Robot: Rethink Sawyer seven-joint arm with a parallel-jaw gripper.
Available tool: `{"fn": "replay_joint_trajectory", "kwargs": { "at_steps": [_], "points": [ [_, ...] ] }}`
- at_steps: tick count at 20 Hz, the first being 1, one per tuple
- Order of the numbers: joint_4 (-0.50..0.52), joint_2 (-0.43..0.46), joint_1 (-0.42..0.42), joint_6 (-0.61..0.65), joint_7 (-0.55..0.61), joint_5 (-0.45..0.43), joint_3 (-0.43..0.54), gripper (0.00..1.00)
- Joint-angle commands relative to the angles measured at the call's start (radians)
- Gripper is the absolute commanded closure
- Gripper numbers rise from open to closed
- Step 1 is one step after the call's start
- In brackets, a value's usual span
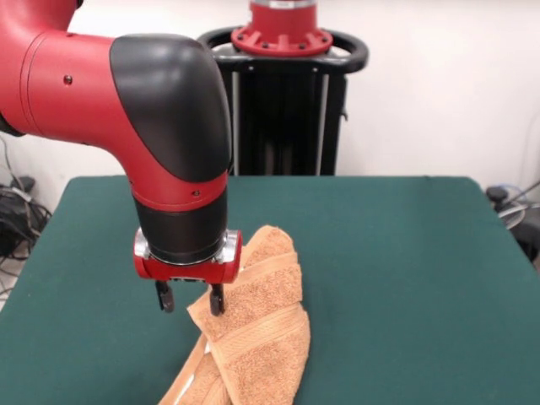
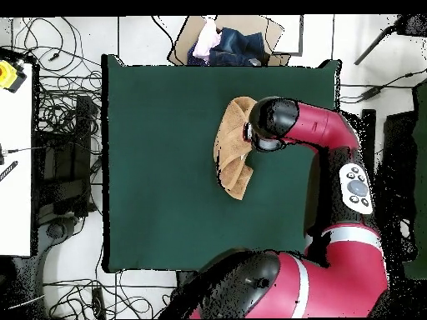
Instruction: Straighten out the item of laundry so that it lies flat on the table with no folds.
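The orange-tan towel (image 1: pixel 261 333) lies folded over itself in a long crumpled strip on the green table (image 1: pixel 405 253), with its band stripes crossing at angles. It runs off the picture's bottom edge. My gripper (image 1: pixel 191 299) points down at the towel's left corner. It is open, and one fingertip (image 1: pixel 217 300) is at the edge of that corner. The corner's tip shows between the fingers. In the overhead view the towel (image 2: pixel 233 154) lies right of the middle of the table (image 2: pixel 158 167). There the arm's wrist (image 2: pixel 272 123) covers the gripper and the towel's right edge.
The robot's pedestal (image 1: pixel 283 93) stands behind the table's far edge. In the overhead view a cardboard box of clothes (image 2: pixel 229 42) sits beyond the table's top edge, cables (image 2: pixel 62 125) lie on the floor at left, and a white bench (image 2: pixel 12 167) stands at far left.
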Motion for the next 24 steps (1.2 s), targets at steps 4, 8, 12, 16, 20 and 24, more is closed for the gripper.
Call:
{"fn": "replay_joint_trajectory", "kwargs": {
  "at_steps": [4,8,12,16,20,24],
  "points": [
    [0.003,0.068,0.011,-0.053,0.040,0.021,0.084,0.00],
    [-0.031,0.080,0.029,-0.024,0.055,0.013,0.066,0.00],
    [-0.039,0.069,0.042,0.003,0.066,0.012,0.052,0.00],
    [-0.048,0.060,0.048,0.028,0.071,0.016,0.045,0.00],
    [-0.057,0.045,0.057,0.065,0.078,0.022,0.037,0.00],
    [-0.067,0.041,0.064,0.080,0.081,0.021,0.031,0.00]
  ]
}}
